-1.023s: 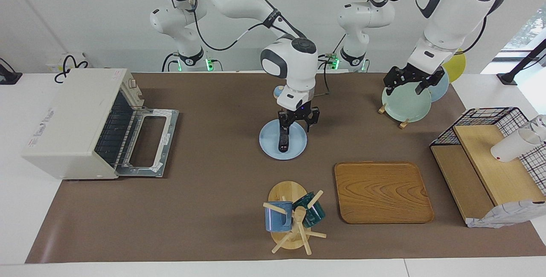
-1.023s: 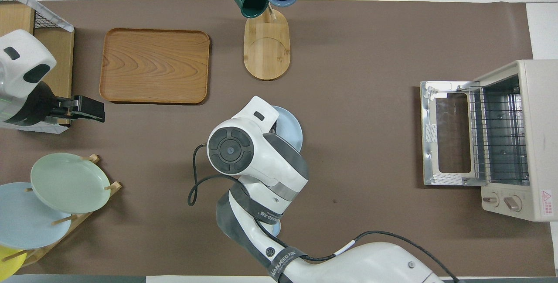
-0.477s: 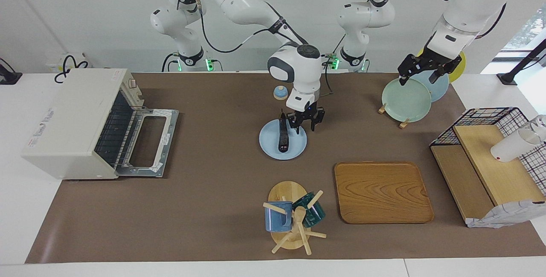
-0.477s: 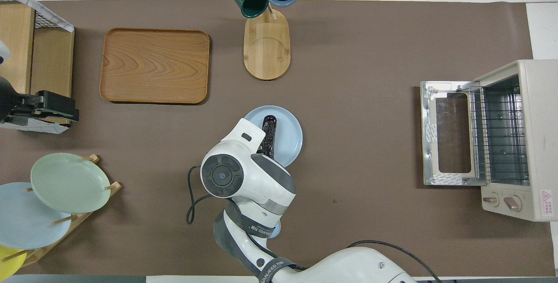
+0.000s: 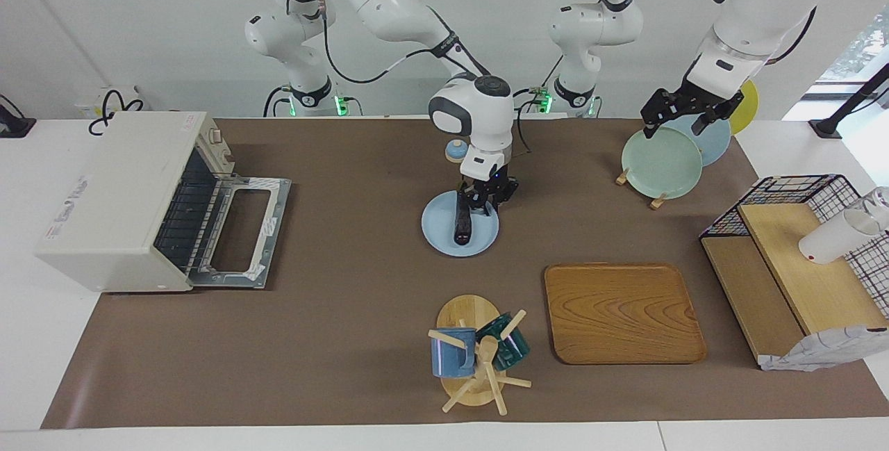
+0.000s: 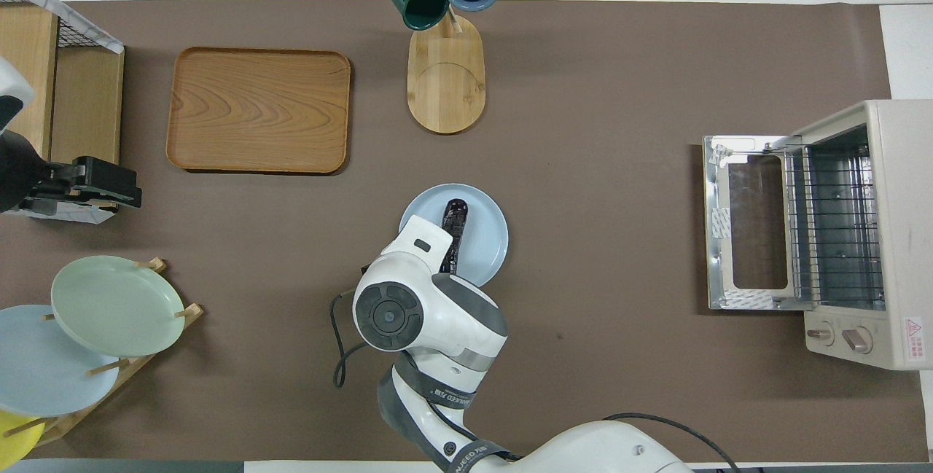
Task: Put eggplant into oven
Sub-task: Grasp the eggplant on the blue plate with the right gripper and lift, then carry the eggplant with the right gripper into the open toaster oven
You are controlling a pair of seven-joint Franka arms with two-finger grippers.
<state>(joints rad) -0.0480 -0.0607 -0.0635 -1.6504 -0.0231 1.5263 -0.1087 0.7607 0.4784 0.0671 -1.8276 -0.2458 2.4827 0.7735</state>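
- Looking at the facing view, you see the right pincer low over the light blue plate, at the eggplant's end nearer to the robots; whether its fingers are parted or closed on the eggplant, you cannot tell.
- From overhead, the right arm's wrist hides that pincer and the nearer end of the eggplant; you only see the farther part lying on the plate.
- Both views show you the wire rack inside the oven; the facing view shows its door dropped flat onto the worktop, the oven standing at the right arm's end, well apart from the plate.
- Your left pincer hangs over the green plate in the dish rack, fingers spread and holding nothing; overhead it appears beside the wooden tray.
- Compared with half a second ago, the right pincer has swung from beside the eggplant to over its nearer end, and the plate has shifted slightly.
- The left pincer has risen a little.
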